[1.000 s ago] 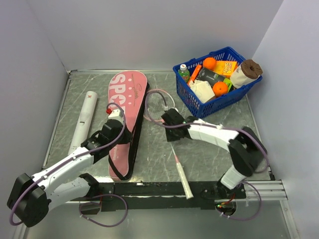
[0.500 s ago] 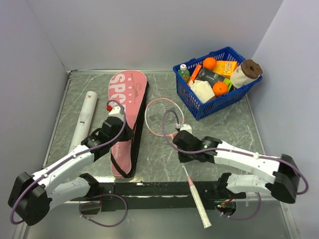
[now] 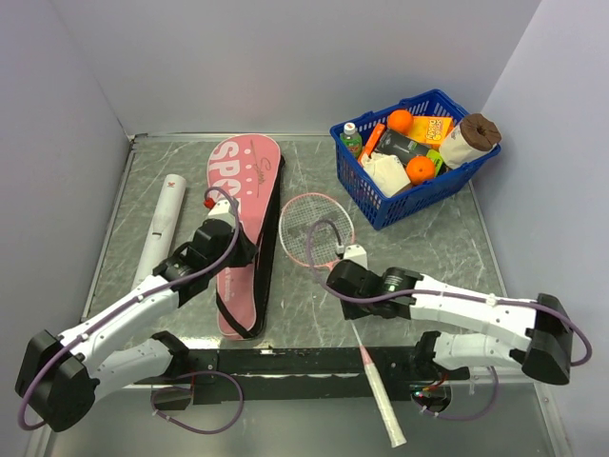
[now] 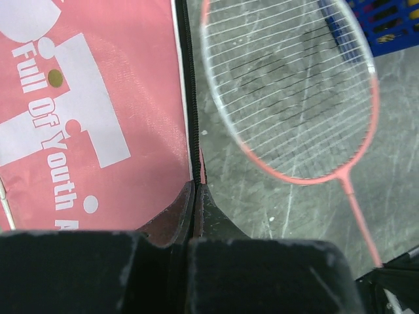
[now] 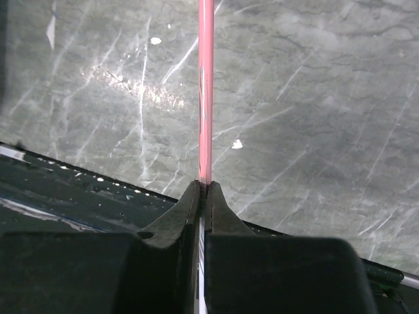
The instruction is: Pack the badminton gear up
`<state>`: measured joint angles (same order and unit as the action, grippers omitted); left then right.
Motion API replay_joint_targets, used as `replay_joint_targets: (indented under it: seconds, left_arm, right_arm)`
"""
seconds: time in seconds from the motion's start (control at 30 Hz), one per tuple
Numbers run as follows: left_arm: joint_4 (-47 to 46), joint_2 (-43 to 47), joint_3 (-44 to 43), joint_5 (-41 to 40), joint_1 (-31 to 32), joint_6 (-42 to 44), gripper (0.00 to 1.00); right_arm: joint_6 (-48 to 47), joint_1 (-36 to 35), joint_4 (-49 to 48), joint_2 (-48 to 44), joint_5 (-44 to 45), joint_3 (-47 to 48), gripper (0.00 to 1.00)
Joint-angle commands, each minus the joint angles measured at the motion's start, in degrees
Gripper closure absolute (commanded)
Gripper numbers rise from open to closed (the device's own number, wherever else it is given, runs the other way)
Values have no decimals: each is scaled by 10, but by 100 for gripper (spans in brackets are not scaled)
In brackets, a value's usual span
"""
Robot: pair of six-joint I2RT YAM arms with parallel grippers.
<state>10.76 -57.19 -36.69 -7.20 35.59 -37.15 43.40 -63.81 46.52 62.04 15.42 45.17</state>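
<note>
Racket [image 3: 300, 224] has come toward 6 o'clock with the right gripper [image 5: 203, 187]; handle now crosses the rail [image 3: 285, 362]. Right fingers [image 5: 177, 216] are clamped tight on its pink shaft. Left gripper [image 4: 195, 190] is pinched closed on the bag [image 3: 245, 181] at its zipper edge. I see the head just at 3 o'clock of bag, tube [image 3: 162, 224] at 9.

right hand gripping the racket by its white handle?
No, the right hand is pinched on the thin pink shaft of the racket, while the white handle lies free.
</note>
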Motion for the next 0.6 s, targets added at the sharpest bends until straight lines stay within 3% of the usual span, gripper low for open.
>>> replay_joint_targets:
  seconds: [0.0, 0.57]
  left_arm:
    - [-34, 22, -30, 30, -1, -7, 99]
    - [-43, 29, 5, 67, 10, -9, 99]
  right_arm:
    - [-8, -10, -41, 37, 1, 46, 100]
    - [-88, 16, -164, 235, -47, 193, 100]
